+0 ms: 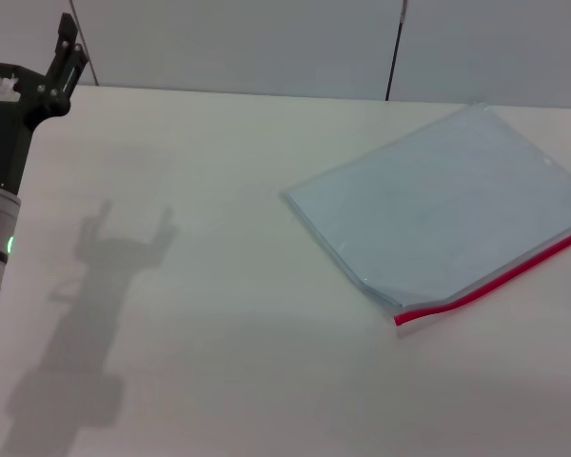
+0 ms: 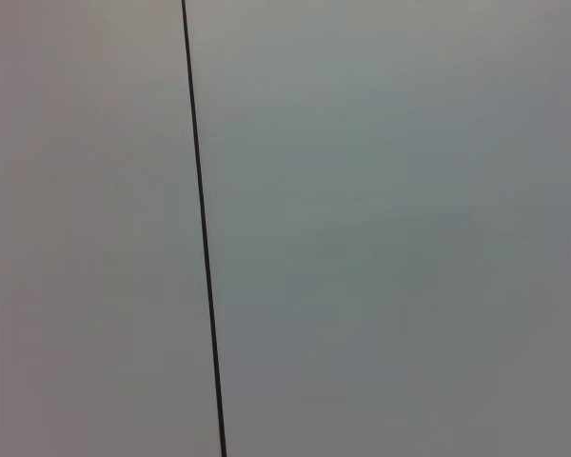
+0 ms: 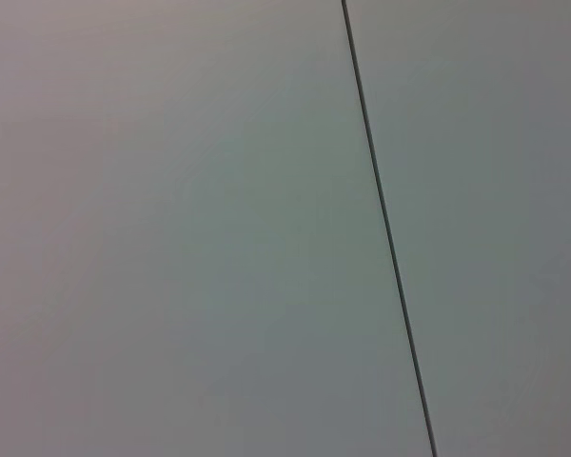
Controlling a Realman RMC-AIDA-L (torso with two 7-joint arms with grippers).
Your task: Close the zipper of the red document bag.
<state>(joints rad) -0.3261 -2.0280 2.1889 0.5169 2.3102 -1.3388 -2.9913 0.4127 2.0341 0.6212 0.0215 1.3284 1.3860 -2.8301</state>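
Observation:
The red document bag (image 1: 447,195) lies flat on the table at the right in the head view, a translucent pale blue-grey pouch turned at an angle. Its zipper (image 1: 496,282) is the bright red strip along the near long edge, running off the right side of the view. The near corner of that edge curls up slightly. My left gripper (image 1: 25,36) is raised at the far left, far from the bag, open with nothing between its fingers. The right gripper is out of view. Both wrist views show only a grey wall.
The pale table (image 1: 219,286) stretches wide between the left arm and the bag. A grey wall panel with a dark vertical seam (image 1: 394,52) stands behind the table's far edge. The left arm's shadow (image 1: 105,257) falls on the tabletop.

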